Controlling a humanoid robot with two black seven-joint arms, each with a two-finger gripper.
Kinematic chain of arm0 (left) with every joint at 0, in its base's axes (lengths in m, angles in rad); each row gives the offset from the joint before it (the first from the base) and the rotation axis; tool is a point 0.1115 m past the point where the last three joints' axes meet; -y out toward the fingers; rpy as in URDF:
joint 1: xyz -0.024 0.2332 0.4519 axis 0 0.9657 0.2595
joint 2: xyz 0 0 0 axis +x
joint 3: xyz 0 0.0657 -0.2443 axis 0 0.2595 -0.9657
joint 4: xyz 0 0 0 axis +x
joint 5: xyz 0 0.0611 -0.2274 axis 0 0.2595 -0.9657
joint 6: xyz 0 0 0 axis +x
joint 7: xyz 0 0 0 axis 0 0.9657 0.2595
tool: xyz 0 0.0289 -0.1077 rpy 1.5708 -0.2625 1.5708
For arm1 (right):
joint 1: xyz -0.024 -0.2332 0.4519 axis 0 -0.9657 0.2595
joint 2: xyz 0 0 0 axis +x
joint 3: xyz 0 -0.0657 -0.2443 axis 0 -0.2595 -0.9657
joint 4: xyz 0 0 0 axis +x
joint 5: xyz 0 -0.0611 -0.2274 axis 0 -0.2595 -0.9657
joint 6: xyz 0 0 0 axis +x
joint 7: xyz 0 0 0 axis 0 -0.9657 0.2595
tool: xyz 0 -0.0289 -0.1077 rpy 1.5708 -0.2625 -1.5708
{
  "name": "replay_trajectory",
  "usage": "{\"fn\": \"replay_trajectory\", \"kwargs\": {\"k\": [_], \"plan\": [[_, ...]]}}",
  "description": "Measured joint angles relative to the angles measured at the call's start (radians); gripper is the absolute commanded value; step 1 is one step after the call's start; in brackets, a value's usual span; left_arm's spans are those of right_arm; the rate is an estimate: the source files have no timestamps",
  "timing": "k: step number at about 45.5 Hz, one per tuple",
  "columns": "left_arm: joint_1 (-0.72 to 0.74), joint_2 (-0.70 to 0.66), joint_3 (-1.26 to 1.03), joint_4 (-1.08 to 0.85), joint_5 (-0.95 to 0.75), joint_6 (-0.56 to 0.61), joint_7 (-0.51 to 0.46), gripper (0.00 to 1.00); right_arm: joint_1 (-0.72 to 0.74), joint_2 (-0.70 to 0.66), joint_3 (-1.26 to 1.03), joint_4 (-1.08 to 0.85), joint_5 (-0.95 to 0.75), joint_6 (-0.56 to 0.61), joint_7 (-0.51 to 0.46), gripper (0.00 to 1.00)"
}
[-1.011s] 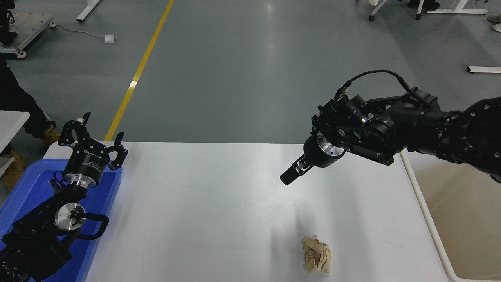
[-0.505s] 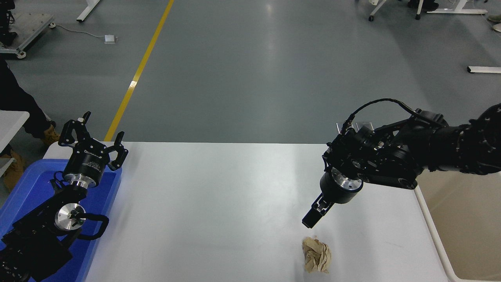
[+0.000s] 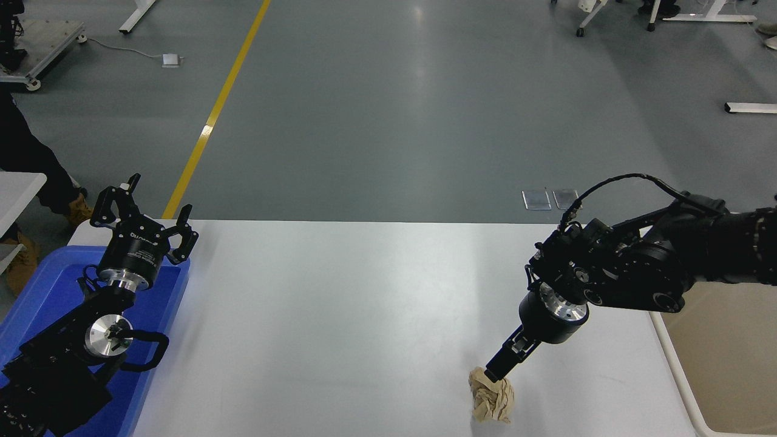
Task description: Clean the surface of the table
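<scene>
The white table surface (image 3: 340,303) fills the lower middle of the head view. A crumpled ball of brown paper (image 3: 493,402) lies on it near the front edge, right of centre. My right gripper (image 3: 495,371) reaches down from the right and its tip hovers just above the paper ball; it is seen edge-on, so how it stands does not show. My left gripper (image 3: 143,209) is open and empty, parked at the lower left above the blue tray.
A blue plastic tray (image 3: 36,291) sits at the table's left end under my left arm. A beige bin (image 3: 728,364) stands beside the table's right edge. A person's legs and shoes (image 3: 36,182) are at the far left.
My right gripper has come down and toward the front, from high over the table's middle right to just above the paper ball. The paper ball and my left arm have not moved.
</scene>
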Motion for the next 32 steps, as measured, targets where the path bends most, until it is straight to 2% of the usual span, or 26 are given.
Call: {"fn": "replay_trajectory", "kwargs": {"k": [12,32], "plan": [[0.0,0.0,0.0,0.0,0.0,0.0,0.0,1.0,-0.046,-0.044,0.004,0.01,0.084,-0.006,-0.101,0.99],[0.0,0.001,0.0,0.0,0.0,0.0,0.0,1.0,-0.082,-0.084,0.016,0.09,0.155,-0.006,-0.148,0.99]]}}
